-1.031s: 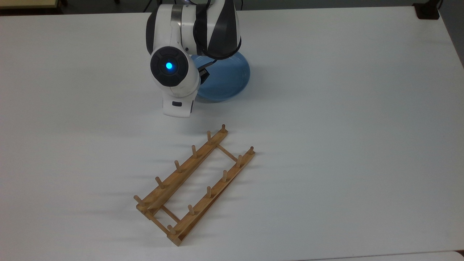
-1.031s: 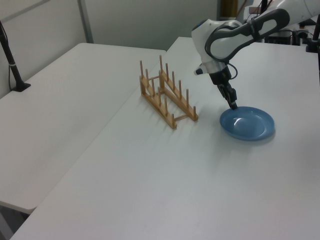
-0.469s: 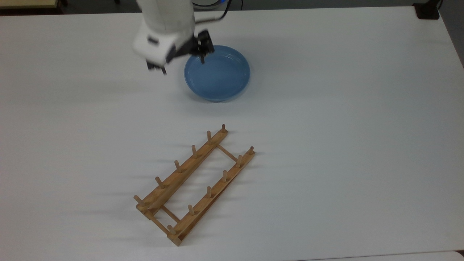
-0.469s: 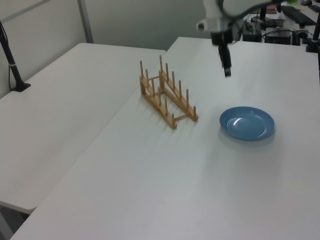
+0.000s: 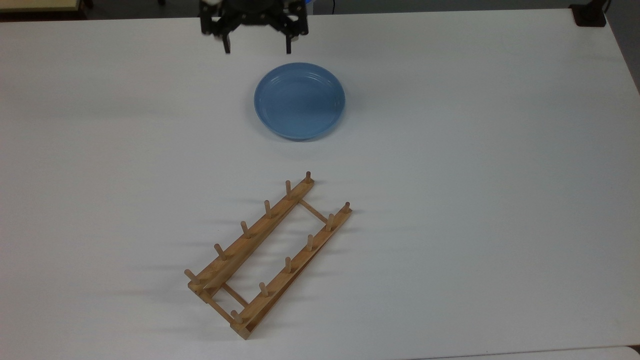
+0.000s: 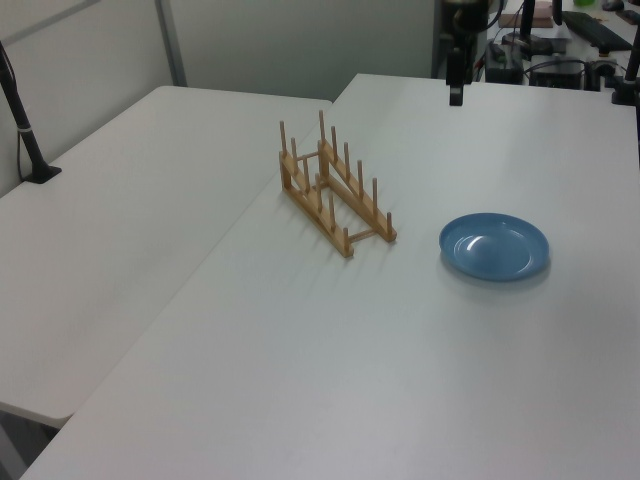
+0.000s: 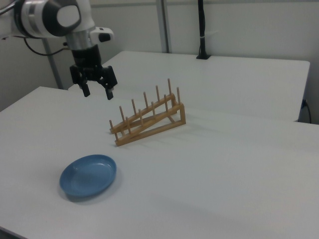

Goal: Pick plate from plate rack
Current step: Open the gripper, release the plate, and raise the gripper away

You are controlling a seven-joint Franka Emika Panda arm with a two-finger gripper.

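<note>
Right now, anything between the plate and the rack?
Nothing. In the top view, only bare table separates the plate from the rack; the right view shows the same gap.

Robot arm point(image 7: 55, 19): glossy white shell, rounded, with a silver-grey band and a dark circular joint cap. A black cable trailed behind it. Wrist section white, bearing a small dark mark. Gripper point(image 7: 97, 92): black throughout (blocky body, two slim black fingers point(image 7: 109, 92) with narrow tips).
</note>
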